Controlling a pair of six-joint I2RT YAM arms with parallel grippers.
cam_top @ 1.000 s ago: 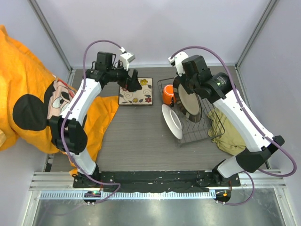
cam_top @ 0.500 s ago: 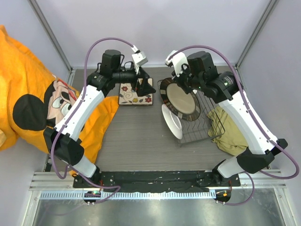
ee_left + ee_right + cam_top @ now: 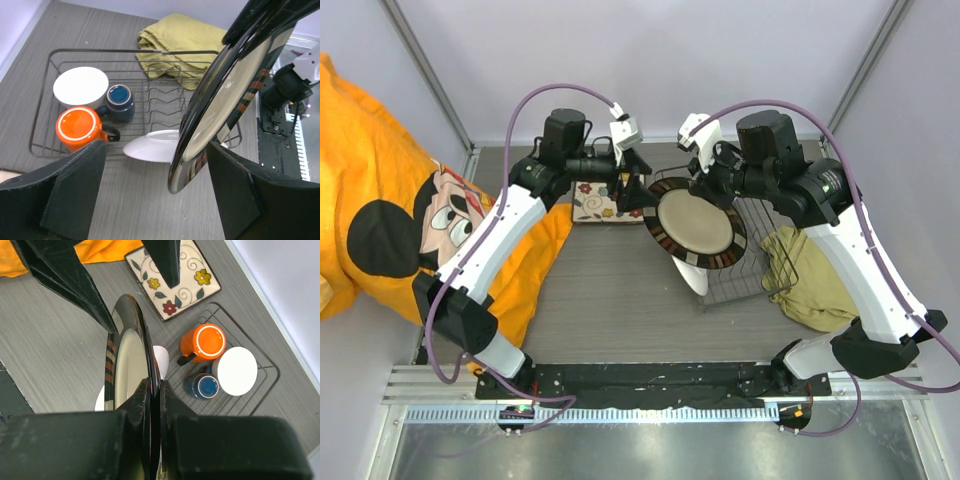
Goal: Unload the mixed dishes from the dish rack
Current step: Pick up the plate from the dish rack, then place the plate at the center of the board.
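My right gripper (image 3: 706, 184) (image 3: 160, 390) is shut on the far rim of the round dark-rimmed plate (image 3: 698, 222) (image 3: 125, 365), holding it tilted in the air over the left edge of the dish rack (image 3: 735, 285) (image 3: 150, 65). My left gripper (image 3: 640, 192) (image 3: 160, 195) stands open around the plate's (image 3: 225, 100) other rim, with a gap still showing at one finger. In the rack sit an orange mug (image 3: 80, 127) (image 3: 205, 342), a dark-blue cup (image 3: 120, 100) (image 3: 202, 385), a white bowl (image 3: 80, 86) (image 3: 237, 371) and a tilted white dish (image 3: 692, 270) (image 3: 155, 146). The square flowered plate (image 3: 605, 205) (image 3: 172, 277) lies flat on the table.
An olive cloth (image 3: 810, 275) (image 3: 180, 35) lies bunched right of the rack. Orange printed fabric (image 3: 390, 210) covers the table's left side. Grey walls close the back and both sides.
The right arm has lifted the round plate out of the rack and swung it left. The left gripper has come right from over the square plate to the round plate's rim, jaws narrowing slightly.
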